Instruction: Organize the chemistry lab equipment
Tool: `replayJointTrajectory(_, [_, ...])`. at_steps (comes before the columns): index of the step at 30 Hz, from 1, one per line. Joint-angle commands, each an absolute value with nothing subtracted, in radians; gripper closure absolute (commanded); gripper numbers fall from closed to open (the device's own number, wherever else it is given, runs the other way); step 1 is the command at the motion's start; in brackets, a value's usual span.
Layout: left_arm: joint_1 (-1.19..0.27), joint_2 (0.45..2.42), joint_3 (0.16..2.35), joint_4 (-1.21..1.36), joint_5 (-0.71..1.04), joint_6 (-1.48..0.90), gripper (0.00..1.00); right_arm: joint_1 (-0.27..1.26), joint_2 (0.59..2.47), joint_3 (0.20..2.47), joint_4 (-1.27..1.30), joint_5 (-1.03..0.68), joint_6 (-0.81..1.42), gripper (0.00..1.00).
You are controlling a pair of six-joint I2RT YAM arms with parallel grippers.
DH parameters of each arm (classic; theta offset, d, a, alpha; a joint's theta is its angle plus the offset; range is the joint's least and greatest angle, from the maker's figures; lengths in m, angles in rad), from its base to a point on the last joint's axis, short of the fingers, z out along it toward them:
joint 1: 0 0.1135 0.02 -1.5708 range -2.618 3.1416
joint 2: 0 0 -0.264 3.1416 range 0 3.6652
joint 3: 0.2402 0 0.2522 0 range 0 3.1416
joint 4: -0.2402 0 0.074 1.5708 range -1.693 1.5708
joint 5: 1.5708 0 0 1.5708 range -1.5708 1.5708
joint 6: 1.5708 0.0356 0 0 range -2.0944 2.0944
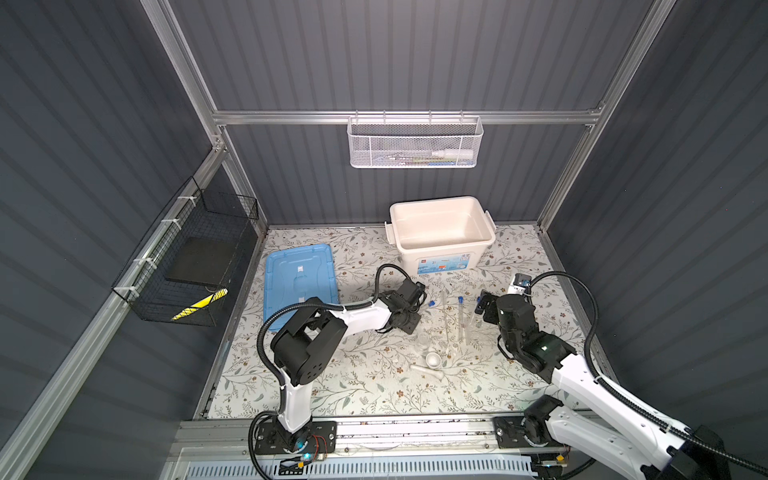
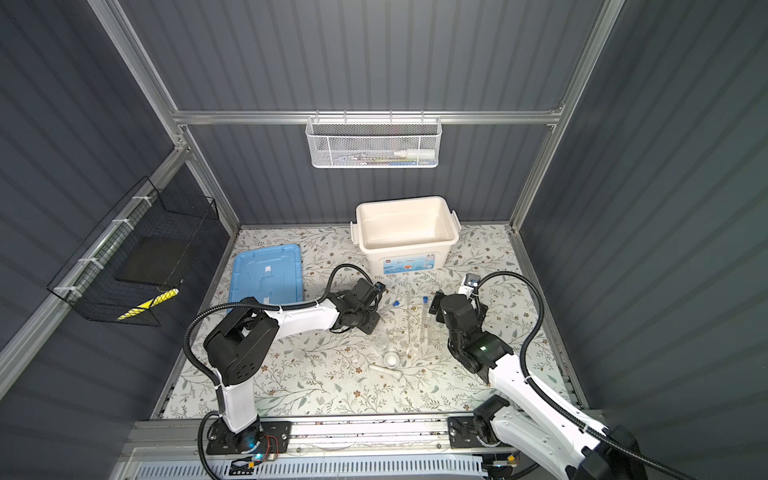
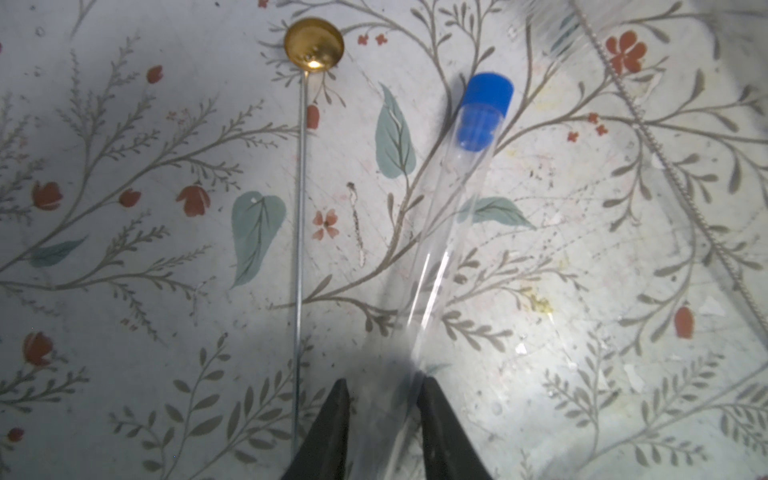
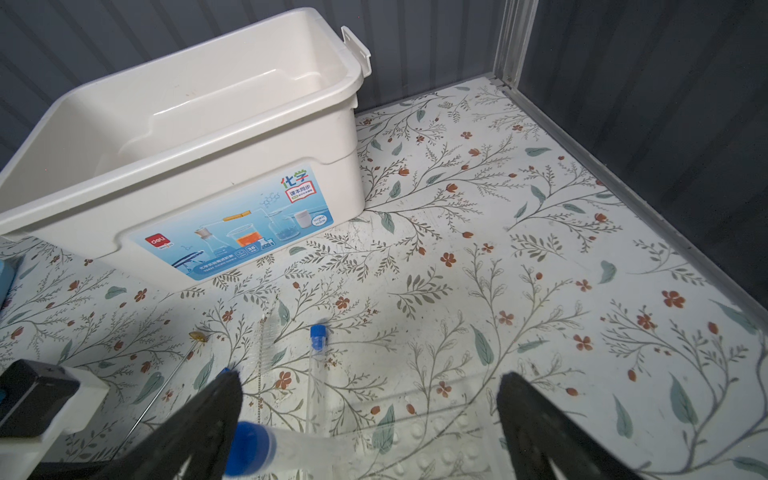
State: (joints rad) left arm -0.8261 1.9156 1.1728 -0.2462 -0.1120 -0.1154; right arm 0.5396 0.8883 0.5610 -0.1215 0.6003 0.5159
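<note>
- Black fingers [image 3: 436, 415] of the left gripper [image 3: 384, 382] are closest in the left wrist view, part open around the clear end of a blue-capped test tube [image 3: 453, 216]. They are far from the cap [image 3: 486, 108], and the tube still rests on the mat [image 1: 332, 382].
- In both top views this tube sits mid-frame, just right of the left gripper, cap towards the white tub [image 1: 409, 257].
- A thin spoon rod [image 3: 300, 232] with a gold bowl lies flat beside the tube and apart from it. A twisted-wire brush [image 3: 665, 174] lies on the tube's other side. Both are probably waiting their turn.
- The right gripper [image 4: 370, 380] has its fingers spread wide, with the clear tube rack [image 4: 436, 428] showing between them in the right wrist view, though I cannot tell how high they are or whether the pads touch it.
- A second tube [image 4: 313, 374] lies on the mat just beyond the rack.
- The tub stands open in the upper centre of a top view, with its blue lid [image 1: 299, 282] flat at left, likely set aside so items can go in.
- Lower centre, the small bowl [image 1: 432, 358], pestle [image 1: 422, 370] and beaker [image 1: 422, 340] cluster together, untouched.
</note>
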Motion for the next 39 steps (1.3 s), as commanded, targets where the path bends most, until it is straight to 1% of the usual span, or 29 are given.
replayJointTrajectory(1, [-0.83,1.937,1.18,-0.267,-0.1,-0.121,0.73,0.535,0.879,0.559,-0.123,0.597,0.523,0.02])
replayJointTrajectory(7, [-0.83,1.944,1.184,-0.265,-0.097,-0.121,0.77,0.535,0.869,0.558,-0.132,0.598,0.528,0.02])
replayJointTrajectory(11, [-0.83,1.945,1.186,-0.264,-0.089,-0.121,0.86,0.534,0.864,0.553,-0.131,0.599,0.534,0.02])
replayJointTrajectory(13, [-0.829,1.946,1.187,-0.265,-0.084,-0.121,0.86,0.534,0.866,0.552,-0.132,0.594,0.536,0.02])
replayJointTrajectory(23, [-0.831,1.954,1.187,-0.266,-0.08,-0.123,0.79,0.534,0.876,0.553,-0.133,0.59,0.536,0.02])
replayJointTrajectory(26, [-0.831,1.956,1.189,-0.267,-0.078,-0.121,0.73,0.534,0.874,0.552,-0.133,0.59,0.538,0.02])
replayJointTrajectory(30, [-0.831,1.961,1.19,-0.271,-0.077,-0.121,0.72,0.534,0.873,0.553,-0.133,0.59,0.538,0.02])
replayJointTrajectory(39, [-0.831,1.968,1.193,-0.272,-0.068,-0.117,0.85,0.533,0.874,0.552,-0.129,0.589,0.538,0.02])
